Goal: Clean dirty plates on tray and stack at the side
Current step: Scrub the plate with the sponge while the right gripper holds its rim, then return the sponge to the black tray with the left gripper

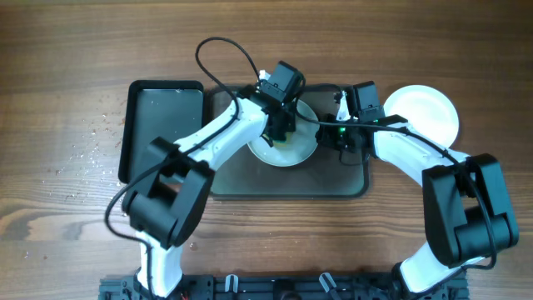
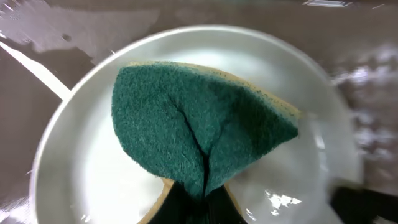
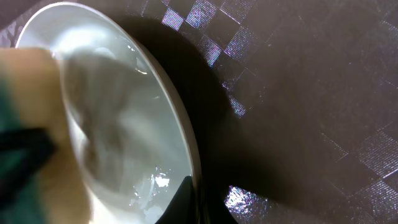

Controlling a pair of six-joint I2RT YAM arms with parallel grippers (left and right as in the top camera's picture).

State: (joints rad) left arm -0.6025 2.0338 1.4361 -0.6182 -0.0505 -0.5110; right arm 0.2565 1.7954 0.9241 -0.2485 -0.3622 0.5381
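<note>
A white plate lies on the grey-green tray. My left gripper is shut on a green sponge with a tan back and holds it above the plate's inside; the jaws show only at the bottom edge. My right gripper is shut on the plate's right rim. In the right wrist view its jaws pinch the rim of the plate. The plate's centre is hidden under the sponge. Another white plate sits on the table to the right of the tray; whether it is a stack I cannot tell.
A narrower black tray lies to the left of the grey-green tray. The tray floor beside the held plate is dark with a shiny check pattern. Cables run over the tray's back edge.
</note>
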